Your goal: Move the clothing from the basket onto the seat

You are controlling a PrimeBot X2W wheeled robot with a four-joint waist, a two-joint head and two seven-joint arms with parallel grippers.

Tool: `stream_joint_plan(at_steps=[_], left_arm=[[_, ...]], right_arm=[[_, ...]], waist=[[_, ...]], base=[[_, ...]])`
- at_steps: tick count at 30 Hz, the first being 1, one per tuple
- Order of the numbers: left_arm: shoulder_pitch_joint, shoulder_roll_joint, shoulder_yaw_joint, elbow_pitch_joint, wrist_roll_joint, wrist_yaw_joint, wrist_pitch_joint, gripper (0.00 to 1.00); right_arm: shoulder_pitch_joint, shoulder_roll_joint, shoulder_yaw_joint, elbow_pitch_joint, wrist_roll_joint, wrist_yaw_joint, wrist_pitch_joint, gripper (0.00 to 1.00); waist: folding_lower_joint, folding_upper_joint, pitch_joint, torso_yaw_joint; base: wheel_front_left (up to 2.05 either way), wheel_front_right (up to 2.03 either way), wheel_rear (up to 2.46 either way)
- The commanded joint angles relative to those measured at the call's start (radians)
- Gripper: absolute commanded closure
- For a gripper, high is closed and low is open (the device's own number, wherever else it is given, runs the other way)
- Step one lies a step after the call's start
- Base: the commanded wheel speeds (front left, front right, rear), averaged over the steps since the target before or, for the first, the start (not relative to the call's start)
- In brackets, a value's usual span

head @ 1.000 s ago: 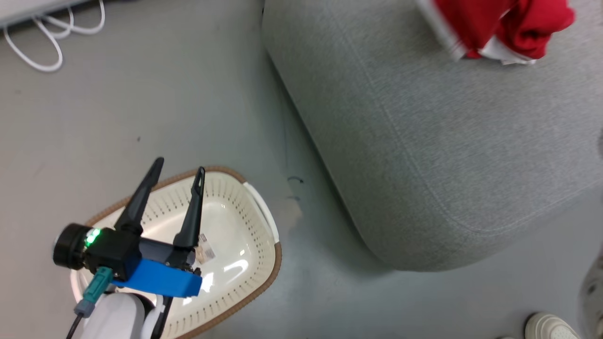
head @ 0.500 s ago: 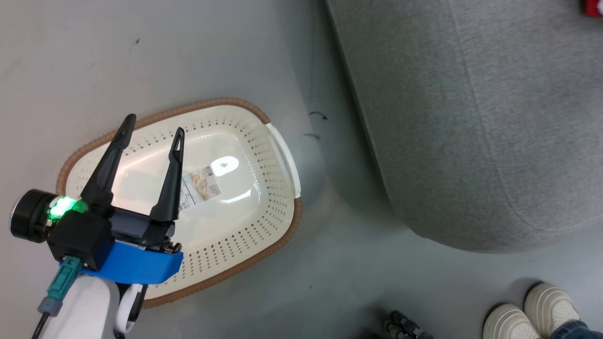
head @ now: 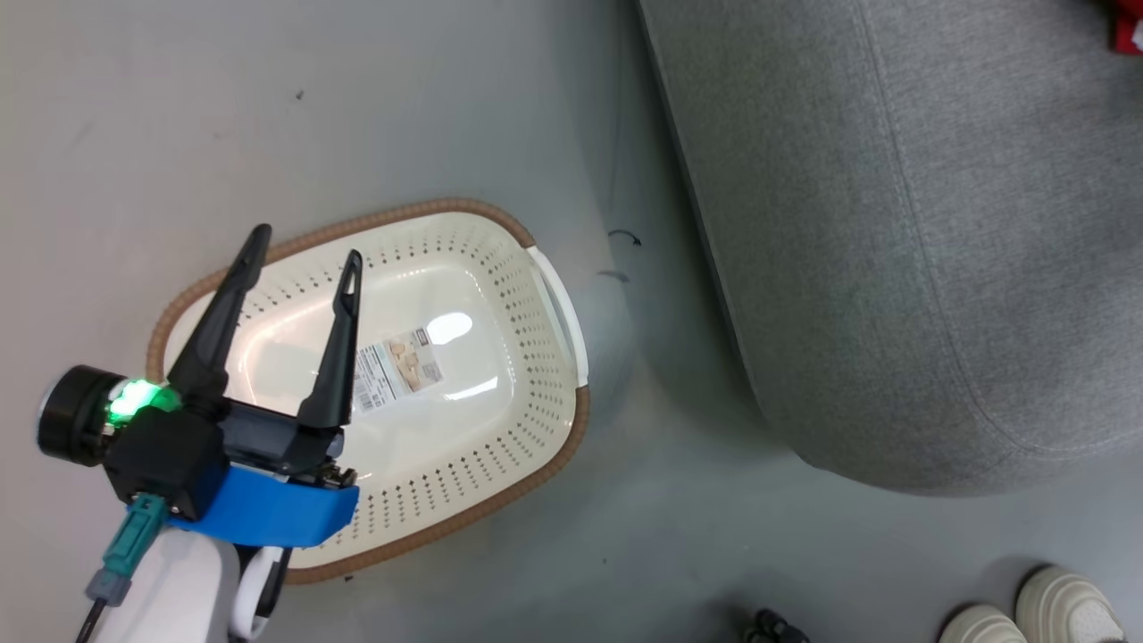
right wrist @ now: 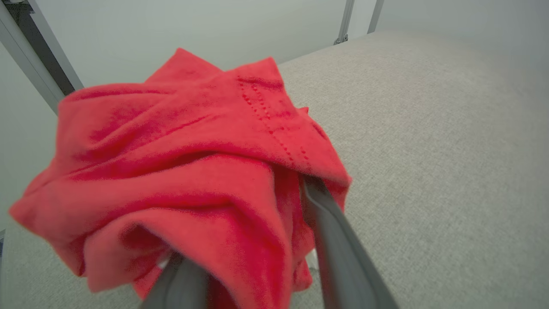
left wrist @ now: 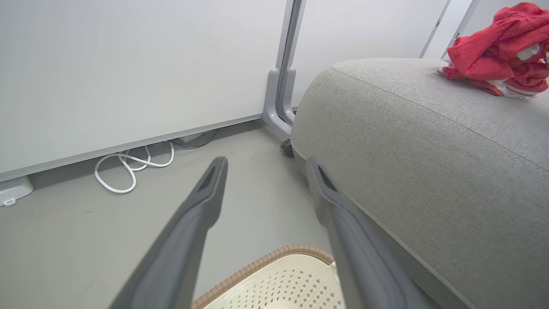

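Note:
The cream basket [head: 429, 207] with its brown rim stands on the floor and holds nothing but a paper label [head: 397, 366]. My left gripper [head: 306, 246] hovers open over its left half, nothing between the fingers; the left wrist view shows that gripper [left wrist: 266, 162] above the basket rim [left wrist: 266, 257]. The grey seat [head: 893, 223] lies to the right. A heap of red clothing [left wrist: 489, 56] rests on the seat [left wrist: 429, 150]; a red sliver [head: 1130, 31] shows at the head view's top right. My right gripper [right wrist: 253, 201] stands open on the seat [right wrist: 429, 128], red clothing [right wrist: 171, 141] draped over its hidden fingertips.
A person's pale shoes [head: 1067, 607] stand on the floor at the lower right, near the seat's front corner. White cable loops [left wrist: 128, 165] lie along the wall base, and a grey post foot [left wrist: 279, 107] stands beside the seat's far end.
The head camera has moved, so the basket shows whole and the red clothing has slid to the frame's corner. My left gripper keeps its open stance over the basket.

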Motion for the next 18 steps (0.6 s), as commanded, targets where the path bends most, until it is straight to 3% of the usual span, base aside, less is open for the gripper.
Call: stream_joint_plan(at_steps=[1, 18], left_arm=[[0.001, -0.007, -0.007, 0.009, -0.009, -0.001, -0.008, 0.0], [0.06, -0.134, -0.01, 0.187, -0.093, -0.011, -0.046, 0.0]], right_arm=[[-0.008, 0.002, 0.011, 0.01, -0.013, 0.0, -0.007, 0.0], [0.231, 0.054, 0.171, 0.005, 0.034, 0.0, -0.058, 0.0]], waist=[[-0.0001, 0.0, -0.027, 0.005], [-0.0001, 0.0, -0.341, 0.078]], base=[[0.0, 0.0, 0.0], [0.0, 0.0, 0.0]])
